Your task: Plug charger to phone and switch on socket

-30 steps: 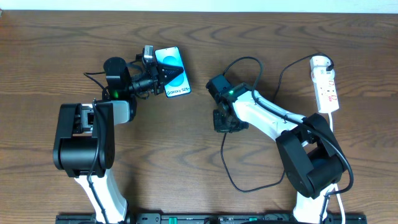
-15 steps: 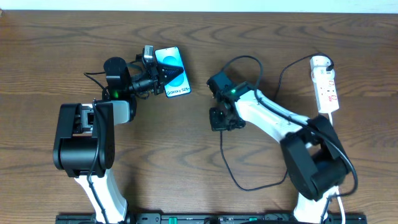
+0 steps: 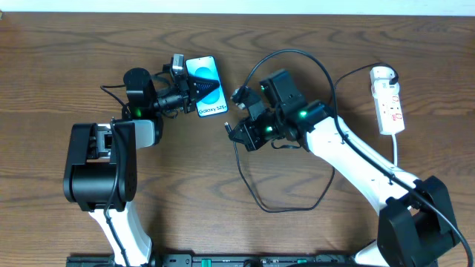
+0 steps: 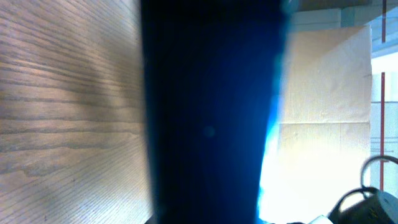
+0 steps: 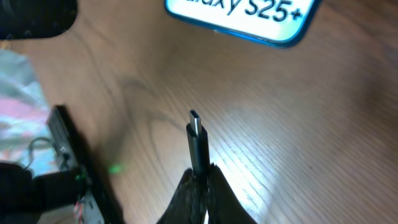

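Note:
The phone (image 3: pixel 208 85) is held up above the table with its "Galaxy S25" end toward me. My left gripper (image 3: pixel 186 91) is shut on its left edge. In the left wrist view the phone (image 4: pixel 211 112) is a dark blue blur that hides the fingers. My right gripper (image 3: pixel 232 132) is shut on the charger's black connector (image 3: pixel 226 126), just right of and below the phone. In the right wrist view the connector (image 5: pixel 198 142) sticks out past the shut fingertips (image 5: pixel 214 186) and points at the phone's lettered end (image 5: pixel 249 14), with a gap between them. The socket (image 3: pixel 390 107) lies at the far right.
The black charger cable (image 3: pixel 260 202) loops on the table below the right arm, and another loop arcs above it (image 3: pixel 289 53). The strip's white cord (image 3: pixel 397 152) runs down the right side. Both arm bases stand at the front edge.
My right arm has swung left and up toward the phone, carrying the connector; the cable loop has shifted with it. The left arm and phone have not moved.

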Available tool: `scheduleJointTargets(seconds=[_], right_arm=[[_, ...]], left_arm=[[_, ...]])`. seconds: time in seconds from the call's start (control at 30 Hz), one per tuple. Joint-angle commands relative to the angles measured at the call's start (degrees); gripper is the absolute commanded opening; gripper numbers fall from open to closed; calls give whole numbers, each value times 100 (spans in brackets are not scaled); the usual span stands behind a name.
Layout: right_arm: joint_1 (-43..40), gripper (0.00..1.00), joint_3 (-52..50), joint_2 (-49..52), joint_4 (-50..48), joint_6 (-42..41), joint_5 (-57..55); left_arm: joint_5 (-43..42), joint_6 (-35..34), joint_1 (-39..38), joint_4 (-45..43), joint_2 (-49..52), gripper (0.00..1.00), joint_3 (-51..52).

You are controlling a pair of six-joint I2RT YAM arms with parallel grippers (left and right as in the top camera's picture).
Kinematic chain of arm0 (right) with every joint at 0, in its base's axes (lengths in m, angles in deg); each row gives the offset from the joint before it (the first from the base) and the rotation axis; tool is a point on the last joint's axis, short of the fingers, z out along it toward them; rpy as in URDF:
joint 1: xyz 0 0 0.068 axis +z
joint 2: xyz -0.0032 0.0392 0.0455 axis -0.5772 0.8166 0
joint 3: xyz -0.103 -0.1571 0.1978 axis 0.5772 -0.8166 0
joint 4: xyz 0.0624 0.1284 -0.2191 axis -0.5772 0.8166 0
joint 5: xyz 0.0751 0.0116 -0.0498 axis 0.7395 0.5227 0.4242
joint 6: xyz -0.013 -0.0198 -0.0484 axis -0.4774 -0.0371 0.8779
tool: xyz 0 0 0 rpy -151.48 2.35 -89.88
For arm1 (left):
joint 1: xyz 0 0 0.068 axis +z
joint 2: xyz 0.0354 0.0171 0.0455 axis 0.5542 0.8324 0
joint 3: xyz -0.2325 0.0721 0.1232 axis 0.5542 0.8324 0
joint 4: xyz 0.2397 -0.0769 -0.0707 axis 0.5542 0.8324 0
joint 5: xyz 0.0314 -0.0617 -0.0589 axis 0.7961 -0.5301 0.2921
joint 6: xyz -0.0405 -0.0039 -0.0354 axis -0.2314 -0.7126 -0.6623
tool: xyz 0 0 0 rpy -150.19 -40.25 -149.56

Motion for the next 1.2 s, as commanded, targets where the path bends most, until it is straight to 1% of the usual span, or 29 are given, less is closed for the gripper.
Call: scheduleJointTargets(seconds=[0.0,0.13,0.37,0.53,0.6,0.7,0.77,0.83,1.17], right_arm=[[-262,1,-422,76,-402,-223,835],[-575,1,-918,79,-1471,-754,1613],[-702,1,-1646,223,-3314,-1733,2225],[-710,1,-1814,702,-4256,-2337,2439],[-715,1,-1814,975,-4870,-2586,2811],[-715,1,-1814,1263,-5709,-3121,3040],[-713,1,-1814,1368,-6054,-3285,3115],[-708,1,-1814,1436,-6271,-3324,3222],[-621,1,-1814,1443,-6378,-3320,3357]], left_arm=[[-166,142,9,-116,-39,7,-116],[-166,136,9,-302,-39,7,-116],[-70,-103,2,-315,-39,7,-116],[42,-229,2,-404,-39,7,-116],[33,-302,2,-560,-39,7,-116],[31,-363,2,-752,-39,7,-116],[28,-380,2,-809,-39,7,-116],[31,-376,2,-809,-39,7,-116],[28,-348,2,-933,-39,7,-116]])
